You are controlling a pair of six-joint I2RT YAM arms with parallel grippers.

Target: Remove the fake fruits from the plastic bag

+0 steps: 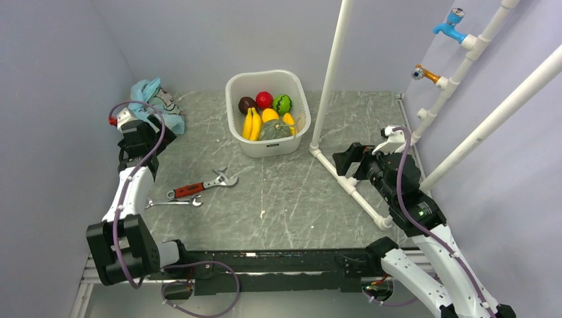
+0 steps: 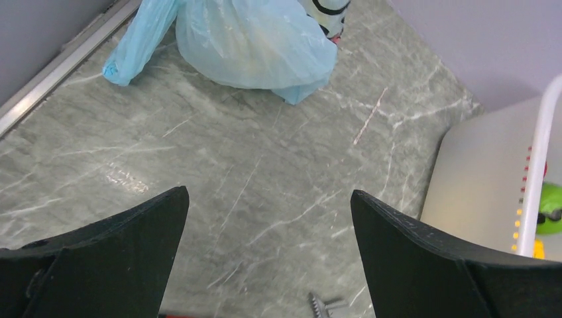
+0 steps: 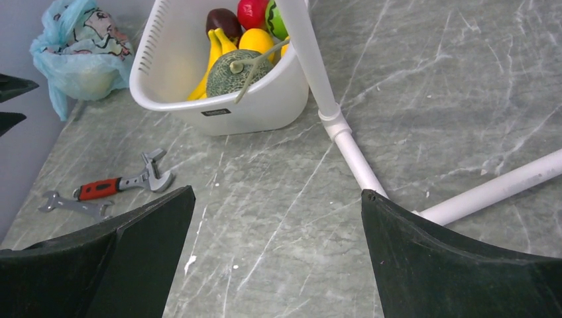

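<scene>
The light-blue plastic bag (image 1: pixel 156 103) lies crumpled in the far left corner, a printed thing tucked in its open top. A pale yellowish shape shows through its film (image 2: pixel 252 46); I cannot tell what it is. The fake fruits sit in a white basket (image 1: pixel 265 75): bananas (image 1: pixel 250 124), a yellow round fruit (image 1: pixel 270 114), a red apple (image 1: pixel 264 99) and a small watermelon (image 1: pixel 282 103). My left gripper (image 2: pixel 268 192) hangs open just short of the bag, holding nothing. My right gripper (image 3: pixel 277 192) is open over bare table, right of the basket.
A maroon ball (image 1: pixel 246 104) and a grey-green melon (image 1: pixel 274 130) share the basket. A red-handled adjustable wrench (image 1: pixel 202 185) and a small spanner (image 1: pixel 173 202) lie front left. A white pipe frame (image 1: pixel 331 79) stands beside the basket, its floor pipes (image 3: pixel 358 162) near my right gripper.
</scene>
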